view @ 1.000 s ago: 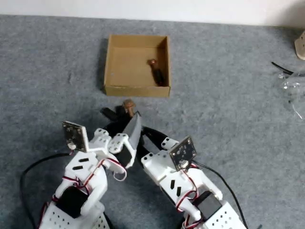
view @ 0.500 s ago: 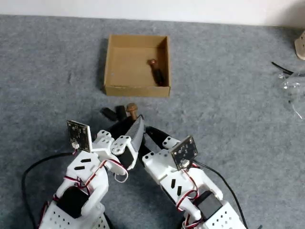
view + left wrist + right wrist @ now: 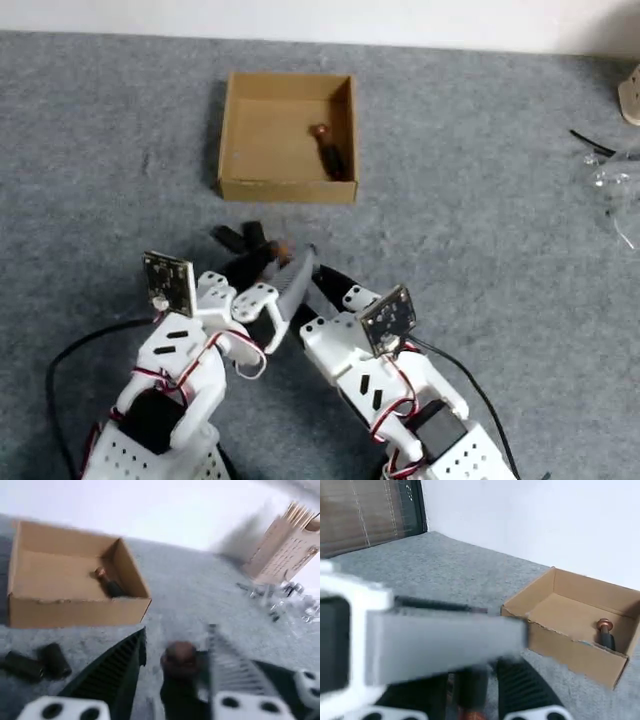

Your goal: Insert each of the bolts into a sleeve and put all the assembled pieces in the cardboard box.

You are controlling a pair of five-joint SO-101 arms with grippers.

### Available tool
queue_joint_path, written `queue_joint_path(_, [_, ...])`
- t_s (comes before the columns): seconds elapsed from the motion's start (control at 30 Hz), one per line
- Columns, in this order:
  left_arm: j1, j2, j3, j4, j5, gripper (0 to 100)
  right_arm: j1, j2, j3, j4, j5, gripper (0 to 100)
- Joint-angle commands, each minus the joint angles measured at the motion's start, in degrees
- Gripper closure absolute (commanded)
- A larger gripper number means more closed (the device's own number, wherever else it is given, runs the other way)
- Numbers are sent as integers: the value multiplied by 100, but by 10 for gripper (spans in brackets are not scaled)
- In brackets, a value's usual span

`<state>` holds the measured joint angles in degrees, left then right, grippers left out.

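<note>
The cardboard box [image 3: 285, 190] stands at the far middle of the grey carpet, and one bolt in a sleeve [image 3: 330, 152] lies inside by its right wall. In front of the box my two grippers meet. My left gripper [image 3: 290, 252] is open, with its fingers on either side of a copper-headed bolt [image 3: 179, 655] that sits in a black sleeve [image 3: 177, 697]. My right gripper [image 3: 470, 680] is shut on that sleeve from below. Two loose black sleeves [image 3: 228, 238] [image 3: 255, 235] lie just left of the grippers. The box [image 3: 75, 612] and its piece [image 3: 107, 582] lie beyond my left gripper [image 3: 177, 630].
Clear plastic and wires [image 3: 605, 170] lie at the right edge, and a wooden block [image 3: 287, 547] stands near them. Open carpet lies left and right of the box. In the right wrist view the box [image 3: 570, 652] holds the assembled piece [image 3: 605, 635].
Both grippers stayed almost in place, the left one dipping slightly. The bolt head now sits lower, between the two grippers.
</note>
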<state>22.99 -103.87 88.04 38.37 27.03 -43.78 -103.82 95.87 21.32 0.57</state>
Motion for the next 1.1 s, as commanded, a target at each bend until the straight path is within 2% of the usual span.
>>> queue_joint_path(0.0, [-4, -101, -303, 334, -9, 703, 92, -154, 435, -251, 18, 994])
queue_joint_path(0.43, [-48, -101, -1833, 607, 18, 716, 92, -154, 453, -251, 18, 994])
queue_joint_path(0.6, [-48, -101, -2105, 1354, 18, 716, 110, -154, 444, -251, 18, 994])
queue_joint_path(0.77, [-57, -101, -2299, 2646, 18, 716, 110, -154, 435, -251, 18, 994])
queue_joint_path(0.87, [-154, -101, -2378, 3042, 18, 716, 110, -154, 435, -251, 18, 994])
queue_joint_path(0.97, [-655, -101, -2360, 3103, 18, 787, 119, -154, 435, -251, 18, 994])
queue_joint_path(1.07, [-1402, -101, -2369, 3103, 0, 950, 119, -154, 435, -251, 18, 994])
